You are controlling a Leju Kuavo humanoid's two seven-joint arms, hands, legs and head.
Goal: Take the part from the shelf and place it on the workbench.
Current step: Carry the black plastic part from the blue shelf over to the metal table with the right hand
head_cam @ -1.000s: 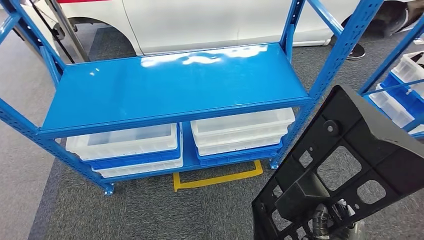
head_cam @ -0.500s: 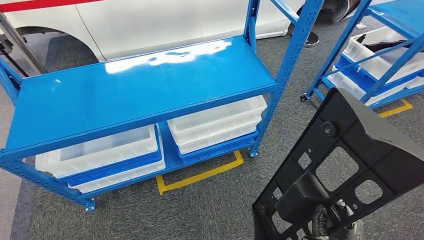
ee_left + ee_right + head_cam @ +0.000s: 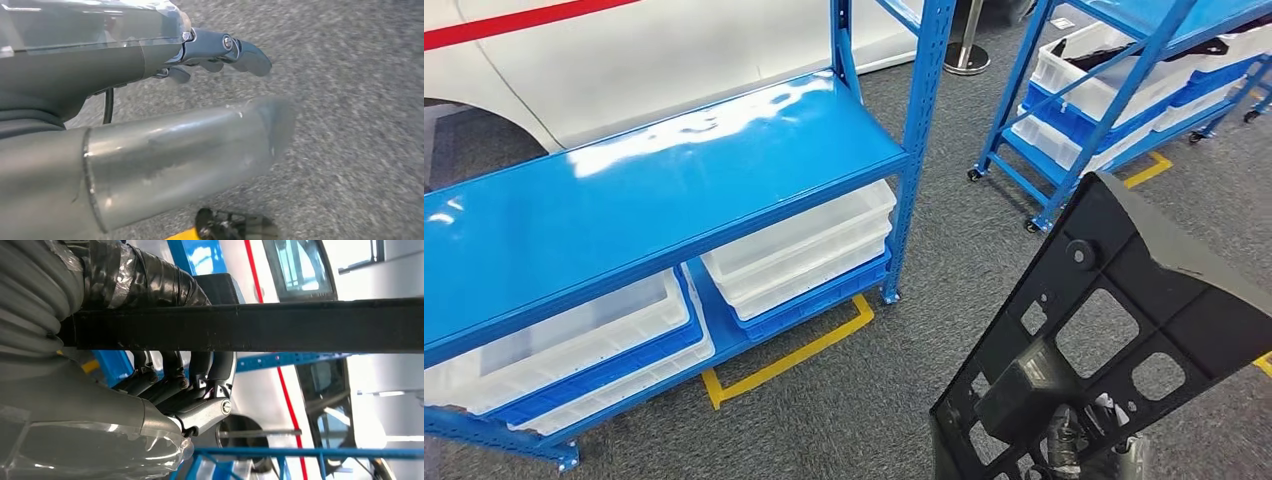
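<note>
The black plastic part, a flat panel with several cut-outs, stands tilted at the lower right of the head view. My right hand grips it from below at its lower end. In the right wrist view the dark fingers of my right hand curl around the part's long black edge. My left hand hangs over grey carpet, with its fingers and thumb apart and nothing in it.
A blue shelf with a bare top board stands at left, white bins on its lower level. A second blue shelf with bins is at upper right. Yellow floor tape marks the carpet. A white car stands behind.
The whole picture has shifted left, so the camera has turned right; more of the second shelf has come into view. The part stays at the same place in my right hand.
</note>
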